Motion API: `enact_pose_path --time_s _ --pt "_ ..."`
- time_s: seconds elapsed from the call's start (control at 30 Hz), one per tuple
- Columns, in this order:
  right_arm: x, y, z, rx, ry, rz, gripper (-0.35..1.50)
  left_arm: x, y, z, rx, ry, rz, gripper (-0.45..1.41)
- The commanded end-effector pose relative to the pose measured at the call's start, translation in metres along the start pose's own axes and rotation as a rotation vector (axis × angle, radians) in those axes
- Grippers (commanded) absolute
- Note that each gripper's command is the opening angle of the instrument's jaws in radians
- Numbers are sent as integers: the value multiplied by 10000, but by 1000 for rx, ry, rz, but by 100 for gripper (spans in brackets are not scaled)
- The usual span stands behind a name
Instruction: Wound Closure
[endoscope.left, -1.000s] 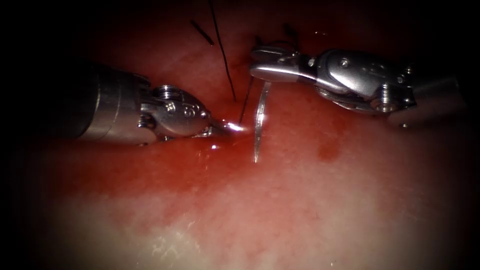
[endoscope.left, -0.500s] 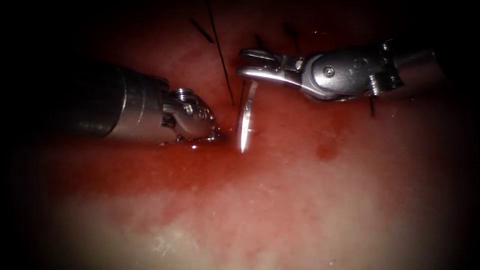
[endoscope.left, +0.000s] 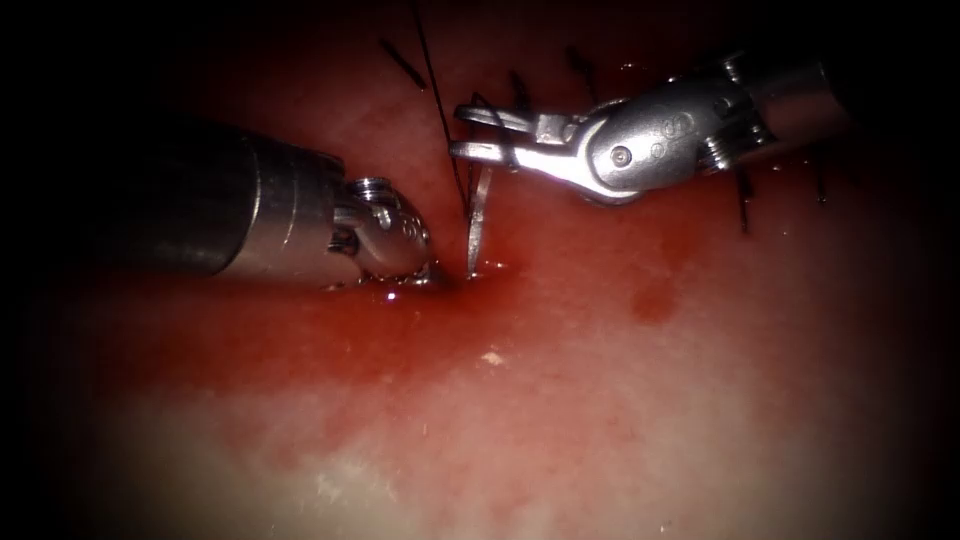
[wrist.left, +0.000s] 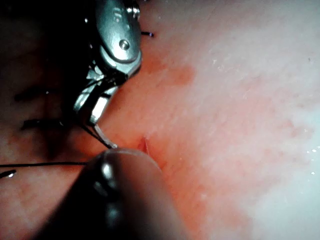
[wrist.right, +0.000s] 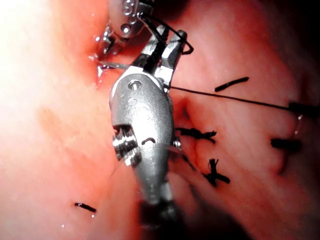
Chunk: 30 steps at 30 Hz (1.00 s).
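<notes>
Needle (endoscope.left: 477, 222): upright just below the right tool's open jaws, the curve hanging down toward the tissue; its point touches the wet surface at the cut, just beside the left tool's tip. How far the point sits in the tissue cannot be told. In the left wrist view the needle (wrist.left: 101, 136) runs from the jaws down to the surface.
Right tool (endoscope.left: 478, 135): comes in from the right, above the cut; jaws apart, just above the needle. In the right wrist view, the right tool (wrist.right: 162, 52) has thread looped by its jaws.
Left tool (endoscope.left: 430, 268): comes in from the left, its tip pressed low into the red fluid at the cut; whether its jaws are apart or together cannot be told, nor whether it holds anything.
Thread (endoscope.left: 440, 100): a dark strand running from the top edge down past the right tool's jaws to the needle.
Tissue (endoscope.left: 600, 400): pale and pink below, glossy with red fluid (endoscope.left: 330, 330) around the cut.
Cut ends of thread (wrist.right: 207, 172): short dark tufts on the tissue behind the right tool.
</notes>
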Motion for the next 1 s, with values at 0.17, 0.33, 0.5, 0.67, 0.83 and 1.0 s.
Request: enact_pose_path --time_s 0.17,0.33,0.5,0.67,0.83,1.0 --pt "-13 -11 2 0 -23 -26 -35 1 5 9 -6 0 -10 37" --pt "-12 -11 -1 4 -28 -31 -35 -1 7 10 -6 0 -19 42" --pt "-16 -21 -3 20 -44 -41 -35 -2 7 9 -5 0 -29 37" --pt "-29 -38 -2 42 -63 -65 -35 -1 6 4 3 12 -26 32" --pt "-39 -48 0 59 -77 -80 -35 0 7 -2 10 25 -26 32" --pt "-42 -45 -1 52 -95 -60 -35 1 11 -10 31 39 -26 34"
